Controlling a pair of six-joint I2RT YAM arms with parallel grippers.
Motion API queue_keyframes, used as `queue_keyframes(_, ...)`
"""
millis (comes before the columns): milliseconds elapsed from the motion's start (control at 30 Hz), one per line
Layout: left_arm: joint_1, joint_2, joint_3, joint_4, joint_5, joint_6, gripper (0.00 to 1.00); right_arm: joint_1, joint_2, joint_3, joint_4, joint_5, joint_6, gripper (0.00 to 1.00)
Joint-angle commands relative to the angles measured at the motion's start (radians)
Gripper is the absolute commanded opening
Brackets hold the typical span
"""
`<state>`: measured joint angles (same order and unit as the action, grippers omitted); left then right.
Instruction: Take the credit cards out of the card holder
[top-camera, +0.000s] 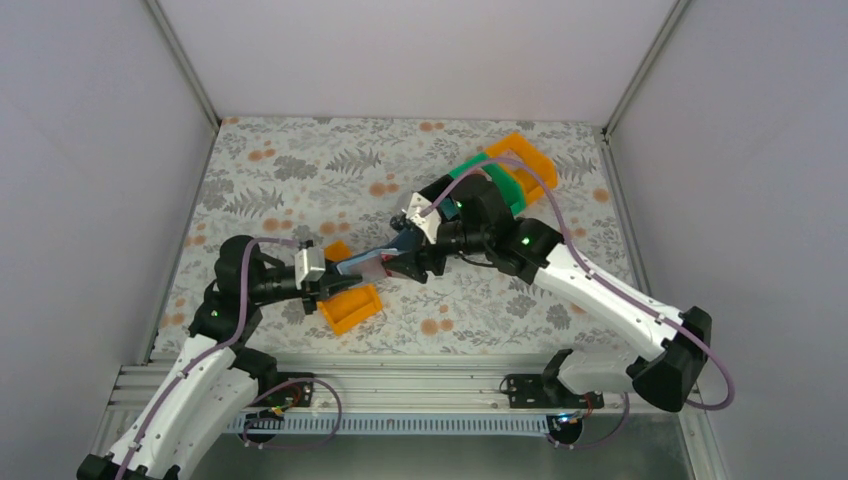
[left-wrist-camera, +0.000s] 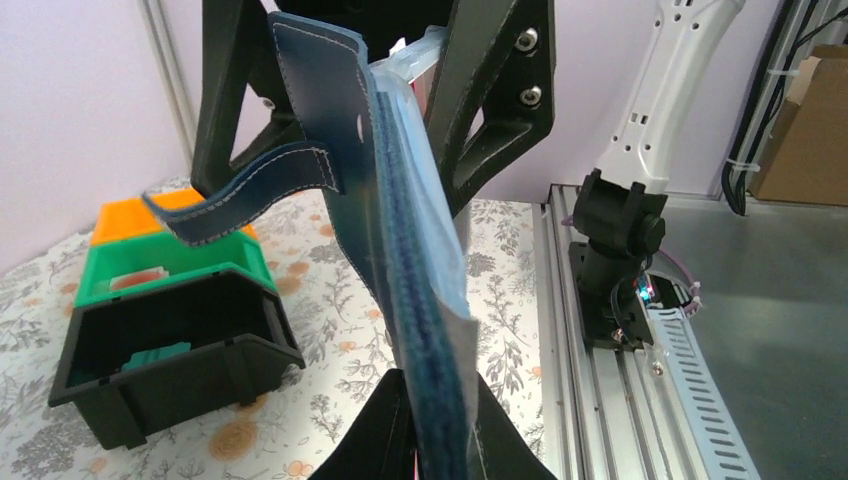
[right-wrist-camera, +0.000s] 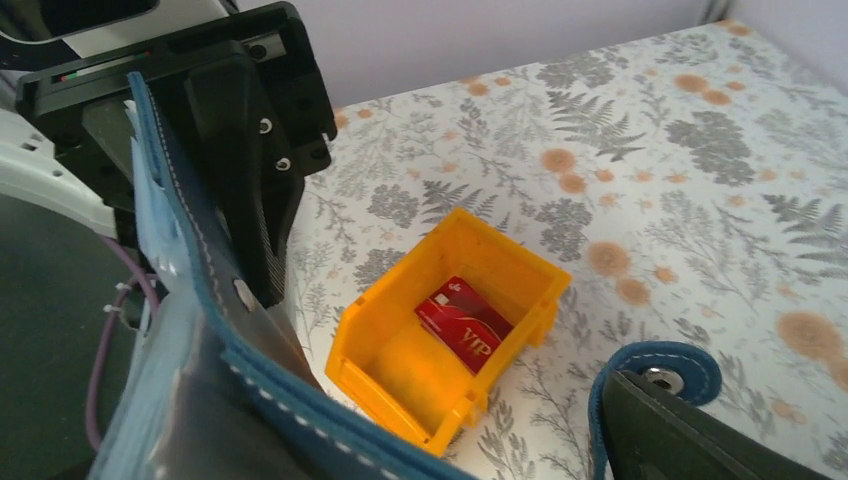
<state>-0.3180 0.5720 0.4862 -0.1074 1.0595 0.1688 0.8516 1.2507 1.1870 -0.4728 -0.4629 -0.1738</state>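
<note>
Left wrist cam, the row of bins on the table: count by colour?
orange bin: 1
green bin: 1
black bin: 1
Total: 3

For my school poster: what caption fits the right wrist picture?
A red credit card lies in the orange bin, with the navy card holder up close in front.

The card holder (top-camera: 372, 262) hangs over the middle of the table (top-camera: 300, 170), between the left gripper (top-camera: 335, 275) and the right gripper (top-camera: 402, 262), with a bin (top-camera: 350, 308) holding one card (right-wrist-camera: 465, 322) just before it and three bins (top-camera: 515, 172) in a row behind on the right.
</note>
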Motion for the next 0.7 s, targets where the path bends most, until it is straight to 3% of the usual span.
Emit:
queue_keyframes(0,-0.002,-0.001,0.024,0.04,0.051,0.003,0.02,-0.005,0.028,0.037,-0.013,-0.111,-0.017,0.82)
queue_keyframes(233,-0.001,0.026,-0.018,0.127,0.065,-0.141,0.02,-0.005,0.027,0.036,-0.017,-0.185,-0.021,0.38)
queue_keyframes(333,0.0,0.031,-0.005,0.124,0.06,-0.125,0.02,-0.005,0.027,0.03,-0.024,-0.167,-0.017,0.06)
queue_keyframes(400,-0.001,0.031,-0.005,0.124,0.057,-0.122,0.04,-0.006,0.019,0.026,-0.014,-0.171,-0.015,0.04)
queue_keyframes(467,-0.001,0.03,-0.002,0.121,0.049,-0.144,0.25,-0.005,0.014,0.029,-0.008,-0.182,-0.019,0.04)
queue_keyframes(500,0.0,0.027,0.005,0.11,0.039,-0.145,0.29,-0.006,0.009,0.03,-0.005,-0.186,-0.022,0.04)
queue_keyframes(667,0.003,0.006,0.065,-0.036,0.03,-0.02,0.3,-0.025,-0.017,0.018,0.016,-0.199,-0.03,0.04)
